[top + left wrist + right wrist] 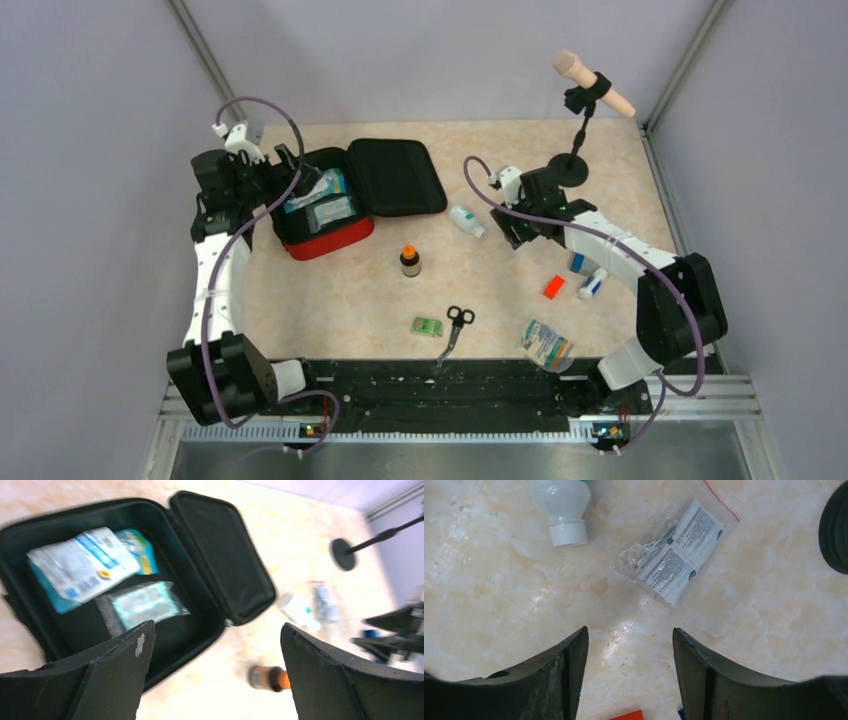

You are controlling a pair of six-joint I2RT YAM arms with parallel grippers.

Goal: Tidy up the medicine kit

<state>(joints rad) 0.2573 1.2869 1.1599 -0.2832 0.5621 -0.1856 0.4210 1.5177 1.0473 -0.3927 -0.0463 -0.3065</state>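
Medicine kit (330, 243) at upper left of frame, packets (322, 200) inside.
Right of it a lying bottle (466, 220); lower, at centre, an upright bottle (410, 261), then scissors (455, 328) toward the bottom.

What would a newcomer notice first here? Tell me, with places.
The red medicine kit lies open at the far left of the table, packets inside, with the left gripper open above it. Loose in the middle lie a small brown bottle and, nearer the front edge, scissors. A microphone towers at the far right.
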